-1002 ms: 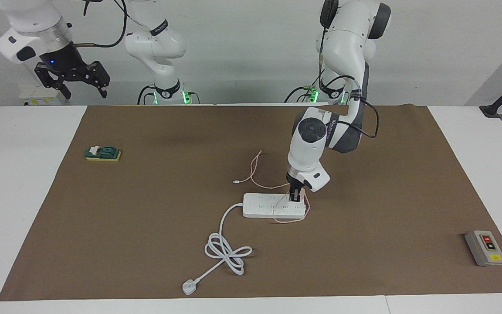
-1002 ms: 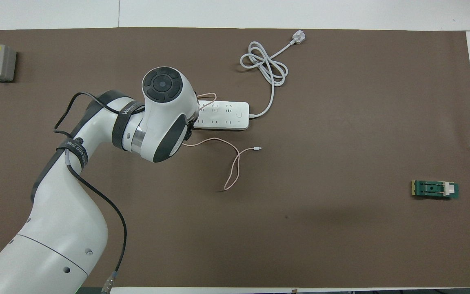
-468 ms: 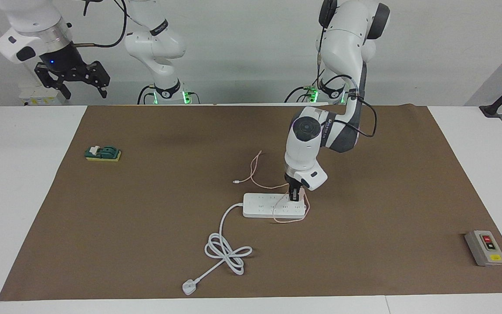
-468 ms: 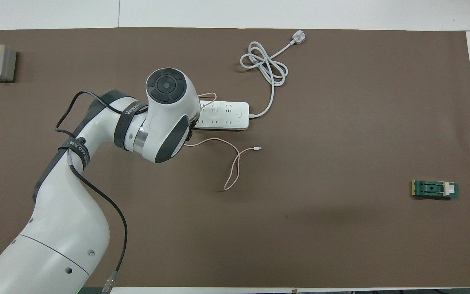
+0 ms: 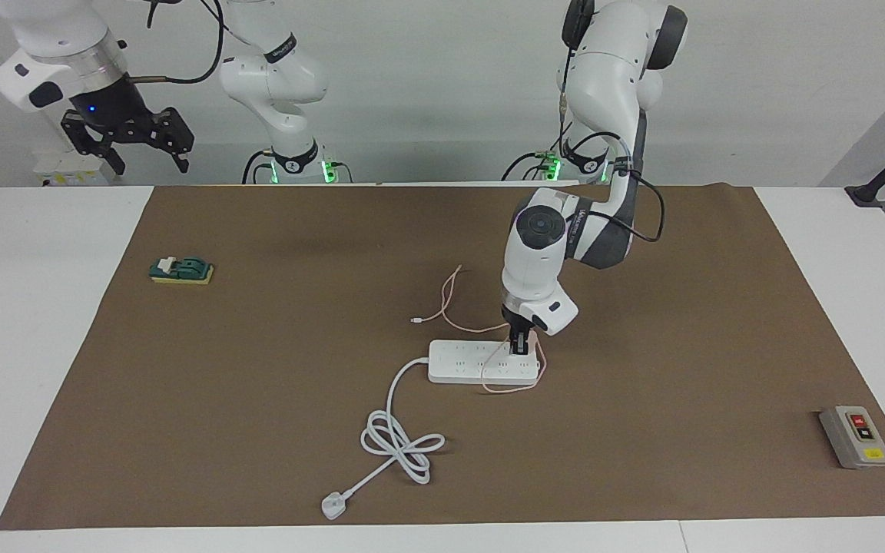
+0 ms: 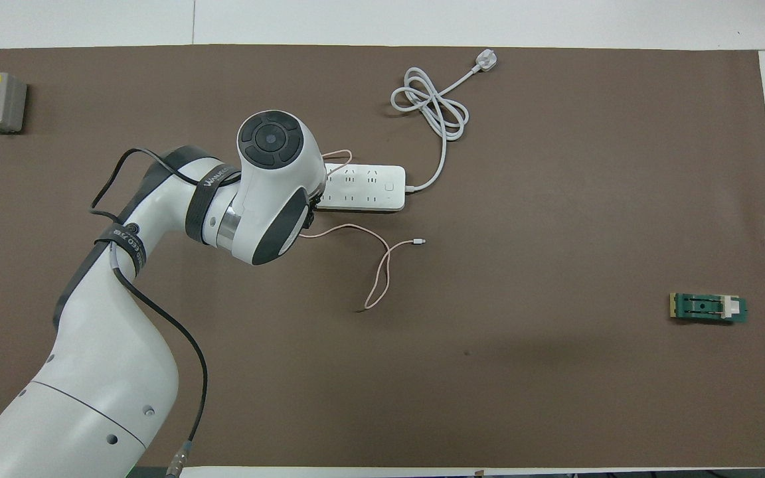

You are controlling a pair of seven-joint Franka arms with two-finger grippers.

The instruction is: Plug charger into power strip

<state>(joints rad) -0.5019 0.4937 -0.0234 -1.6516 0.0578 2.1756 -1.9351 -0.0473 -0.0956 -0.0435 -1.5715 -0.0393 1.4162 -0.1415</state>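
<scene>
The power strip (image 5: 473,362) lies flat near the middle of the brown mat and also shows in the overhead view (image 6: 366,188). My left gripper (image 5: 519,346) points straight down onto the strip's end toward the left arm's side, shut on the charger. The charger's cube is mostly hidden between the fingers. Its thin pink cable (image 5: 443,301) loops over the strip and trails toward the robots, with its free tip (image 6: 419,241) on the mat. In the overhead view the left wrist covers the gripper. My right gripper (image 5: 127,138) waits, open, high above the right arm's end of the table.
The strip's thick white cord (image 5: 400,444) coils farther from the robots and ends in a white plug (image 5: 333,505). A grey button box (image 5: 856,436) sits near the left arm's end. A green block (image 5: 181,270) sits near the right arm's end.
The left arm's wrist shifted slightly toward the right arm's end over the strip, then held still. The right arm has not moved.
</scene>
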